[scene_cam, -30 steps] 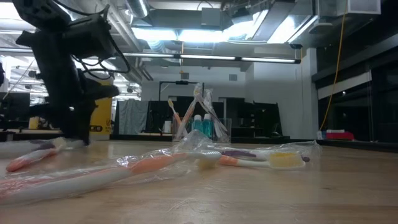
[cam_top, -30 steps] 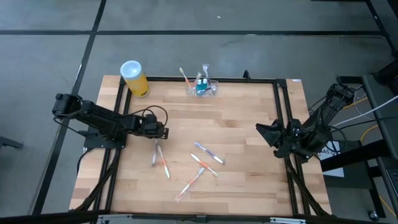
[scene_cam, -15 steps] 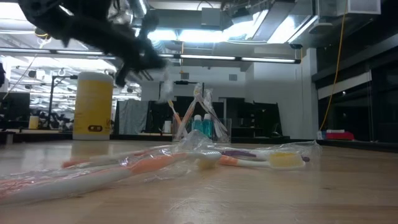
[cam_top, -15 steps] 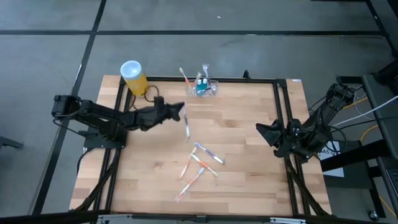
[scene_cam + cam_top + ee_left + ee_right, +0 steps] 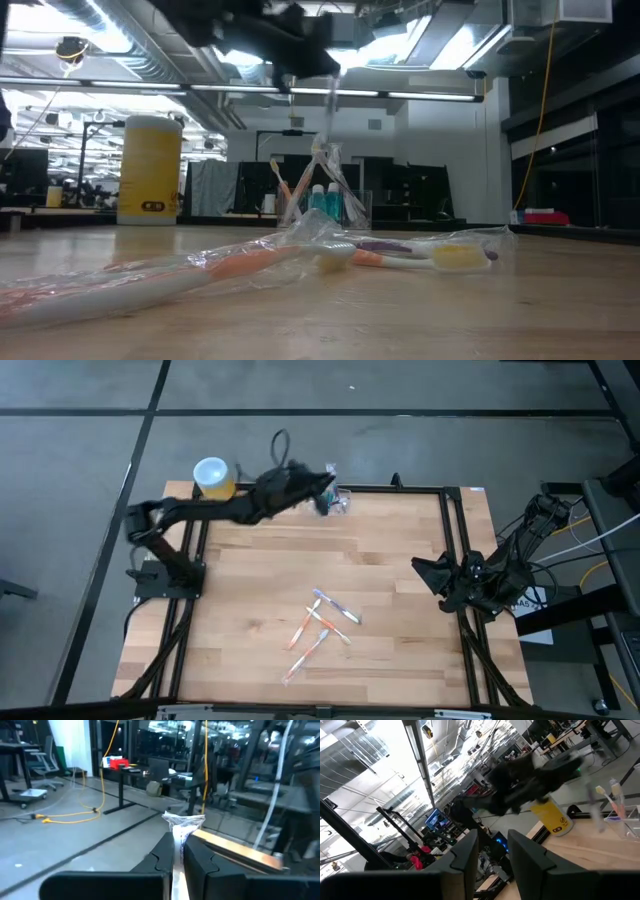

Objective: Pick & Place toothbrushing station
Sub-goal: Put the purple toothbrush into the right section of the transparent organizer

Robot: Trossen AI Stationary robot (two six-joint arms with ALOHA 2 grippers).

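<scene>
From above, we see a wooden table (image 5: pixel 400 610) inside a black frame. The left arm reaches across the far edge, and its left gripper (image 5: pixel 322 491) hangs over the toothbrushing station (image 5: pixel 338 503), a small clear holder at the middle of the far edge, partly hidden by the gripper. Just beside the arm, at the far left corner, stands a yellow canister (image 5: pixel 214 480) with a white top. Near the table's middle lie several loose toothbrushes (image 5: pixel 322 622) in clear wrappers, well apart from the holder. The right gripper (image 5: pixel 422 574) waits at the right edge.

From table height, we see what the top view hides: the holder (image 5: pixel 335 208) stands upright, with toothbrushes and blue-capped tubes inside. A wrapped toothbrush (image 5: pixel 331 100) hangs straight down from the left gripper (image 5: pixel 322 68), its lower end just above the brushes standing in the holder. The canister (image 5: pixel 150 170) stands off to one side, and the loose toothbrushes (image 5: pixel 330 255) fill the foreground.

The left wrist view shows the grip itself: the two fingers (image 5: pixel 192 857) are pressed narrowly on the wrapped toothbrush (image 5: pixel 182 827), whose crinkled wrapper end pokes out past them.

The right wrist view shows its own fingers (image 5: pixel 522 851) with a gap between them, holding nothing. Far off, the left arm (image 5: pixel 530 775) is blurred above the canister (image 5: pixel 553 817) and the holder (image 5: pixel 620 822).
</scene>
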